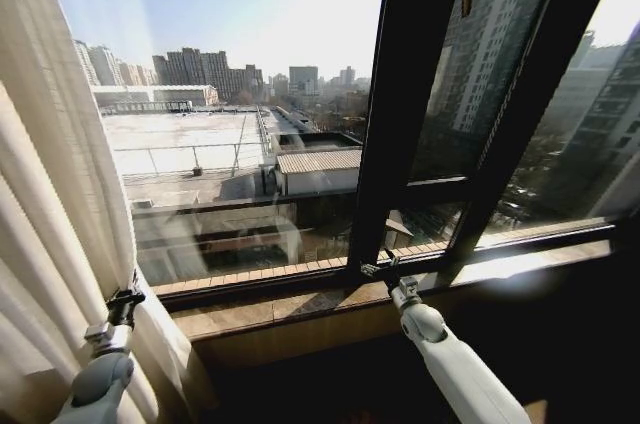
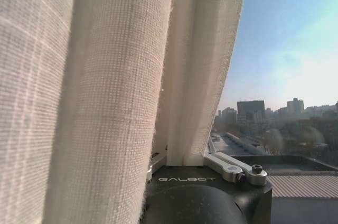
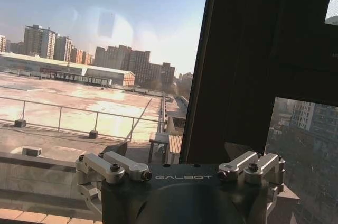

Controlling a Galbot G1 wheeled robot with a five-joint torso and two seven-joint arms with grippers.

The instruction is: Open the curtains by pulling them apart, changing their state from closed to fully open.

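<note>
Window sill (image 1: 300, 309) beside gathered curtains (image 1: 60, 224)

Two arms in smooth pale grey-white casings with rounded joint segments, at 7 and 5 o'clock in the head view. Left gripper (image 1: 126, 296) and right gripper (image 1: 381, 266): black housings lettered GALBOT, silver linkage bars, dark screws.
</note>
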